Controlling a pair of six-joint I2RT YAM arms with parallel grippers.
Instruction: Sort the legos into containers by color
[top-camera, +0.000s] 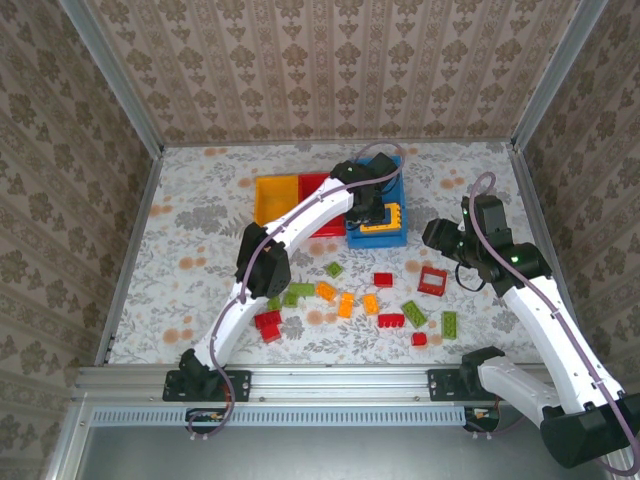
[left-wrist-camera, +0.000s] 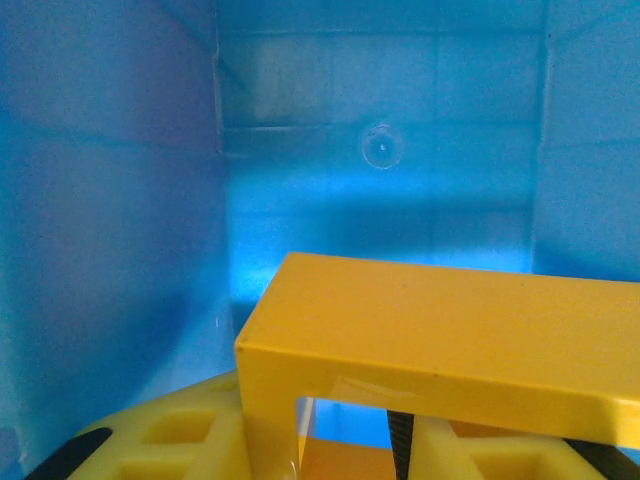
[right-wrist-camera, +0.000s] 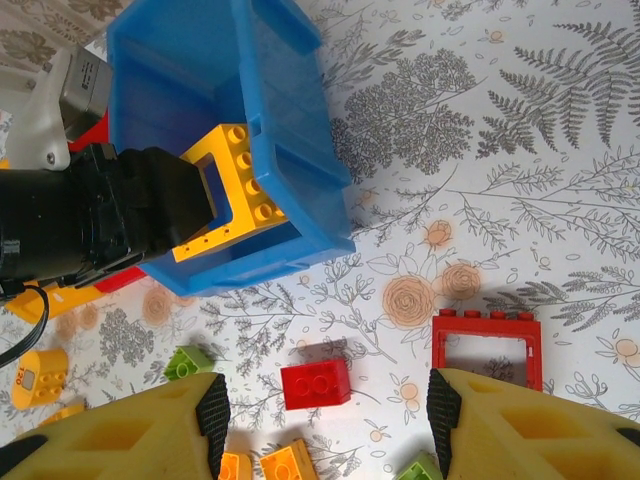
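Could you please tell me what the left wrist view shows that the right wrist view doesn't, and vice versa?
Left wrist: a close look inside the blue bin, with the left gripper's fingers at the yellow frame brick. Right wrist: the open right gripper above the floral table, with a red brick, a red frame and a green brick. Shared: the blue bin and the yellow frame brick.
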